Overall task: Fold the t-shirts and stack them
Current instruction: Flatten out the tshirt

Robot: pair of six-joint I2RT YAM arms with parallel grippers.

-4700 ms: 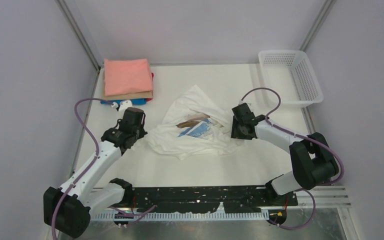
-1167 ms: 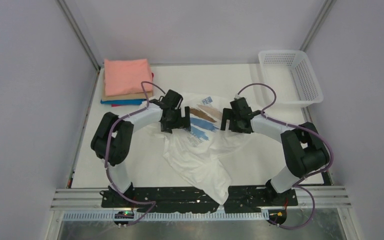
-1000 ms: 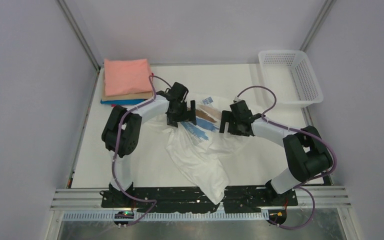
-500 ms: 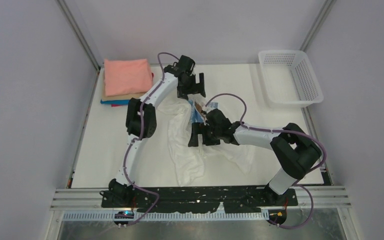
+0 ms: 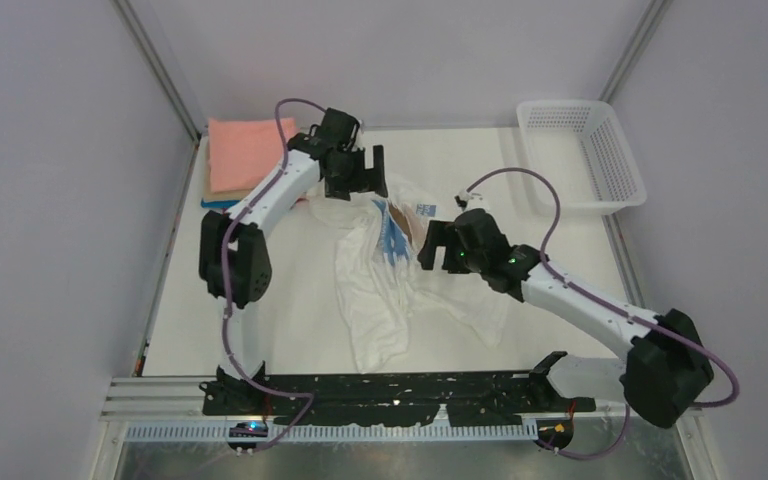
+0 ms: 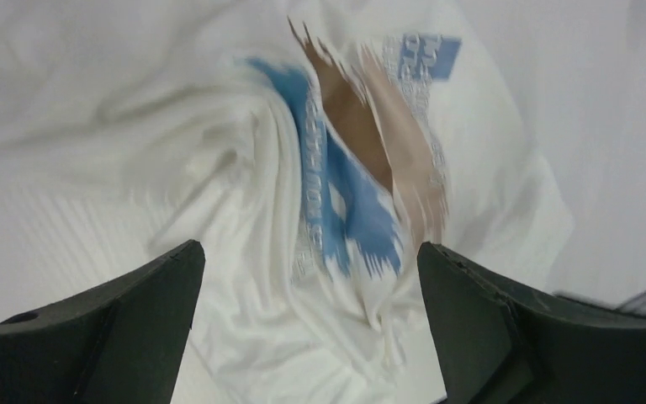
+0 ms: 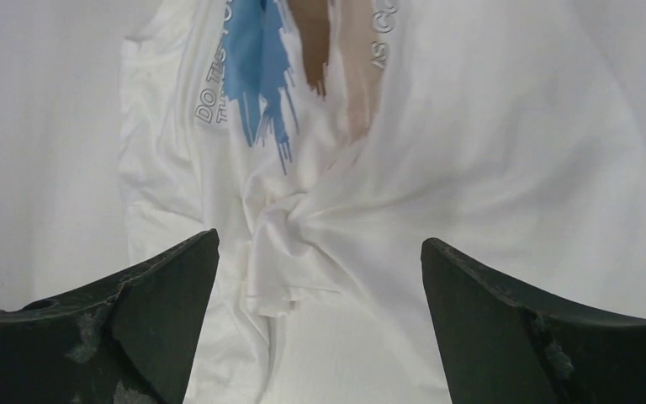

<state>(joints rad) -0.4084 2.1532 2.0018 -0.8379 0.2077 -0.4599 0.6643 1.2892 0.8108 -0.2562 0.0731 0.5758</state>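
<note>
Since half a second ago, the left gripper (image 5: 358,185) is sitting further left, nearer the stack, and the right gripper (image 5: 428,247) is sitting further right, its elbow now swung out to the near right. Both are hovering over the white t-shirt (image 5: 375,300), which is lying crumpled at the middle of the table (image 5: 260,300), its blue and brown print facing up at the far end and a long fold trailing toward the near edge. In the left wrist view, the fingers (image 6: 92,328) are standing wide apart above the cloth, holding nothing; the right wrist view is showing the same spread fingers (image 7: 538,337) over a bunched twist of fabric. Folded t-shirts (image 5: 245,160) are resting in the far left corner, a salmon-pink one on top with tan and blue edges showing beneath. A white mesh basket (image 5: 615,160) is standing in the far right corner, well apart from the shirt.
</note>
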